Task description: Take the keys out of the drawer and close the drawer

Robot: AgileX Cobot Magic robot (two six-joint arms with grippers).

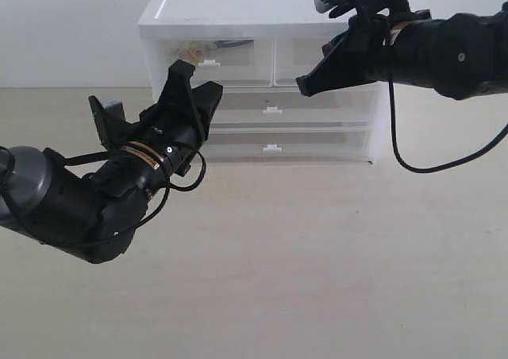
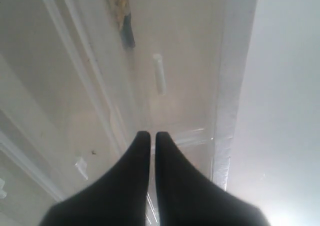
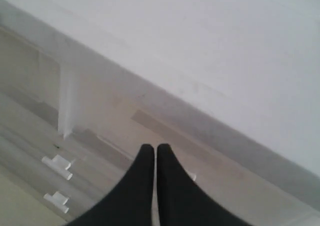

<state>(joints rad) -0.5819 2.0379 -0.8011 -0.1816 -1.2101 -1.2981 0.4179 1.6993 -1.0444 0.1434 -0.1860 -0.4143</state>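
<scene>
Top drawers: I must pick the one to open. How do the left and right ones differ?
Left drawer shows the keys through its front; right drawer shows nothing inside where visible. Left drawer's tab is in plain view; right drawer's is behind the right gripper in the exterior view. Both are translucent white, half-width, and look closed.

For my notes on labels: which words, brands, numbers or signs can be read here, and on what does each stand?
None can be read in any view.
The drawer unit and the drawer are plain white, without labels.
The left arm and the right arm show no brand or number.
The keys, seen through the drawer front, are too blurred to show any marking.
</scene>
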